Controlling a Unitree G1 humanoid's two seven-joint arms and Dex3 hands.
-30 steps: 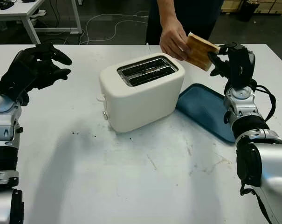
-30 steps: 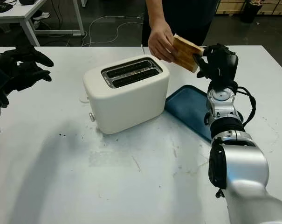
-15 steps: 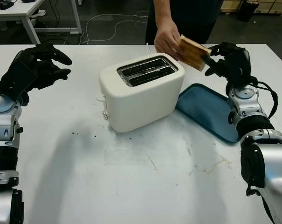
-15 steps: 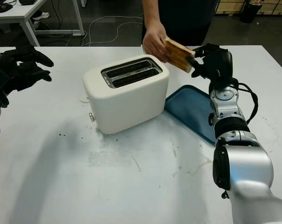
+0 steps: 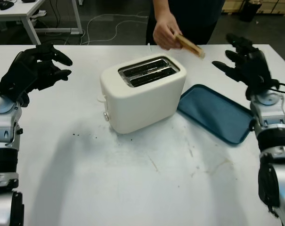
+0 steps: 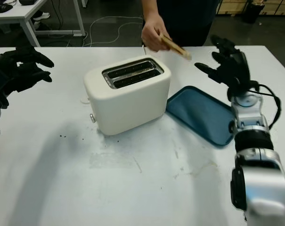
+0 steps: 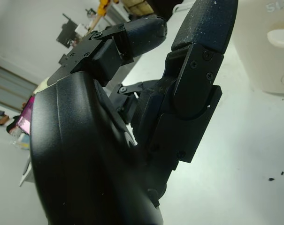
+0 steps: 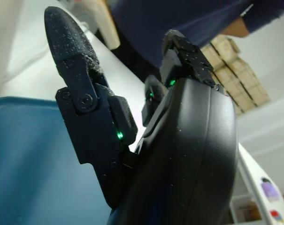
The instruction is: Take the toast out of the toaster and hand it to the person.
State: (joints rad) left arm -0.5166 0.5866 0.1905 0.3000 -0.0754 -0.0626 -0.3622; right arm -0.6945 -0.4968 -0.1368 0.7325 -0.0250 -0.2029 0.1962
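With the toast (image 5: pixel 188 45) in the person's hand (image 5: pixel 165 33) just beyond my open right hand (image 5: pixel 246 68) above the blue tray (image 5: pixel 216 113), the light, crumbly slice looks best held by its edges, while my left hand (image 5: pixel 36 70) hangs open beside the toaster (image 5: pixel 142 94).

- No text, label, brand, number or sign can be read anywhere.
- The cream-white plastic two-slot toaster (image 5: pixel 141 92) bears raised marks on its side in the left wrist view, cut off at the edge and not legible.
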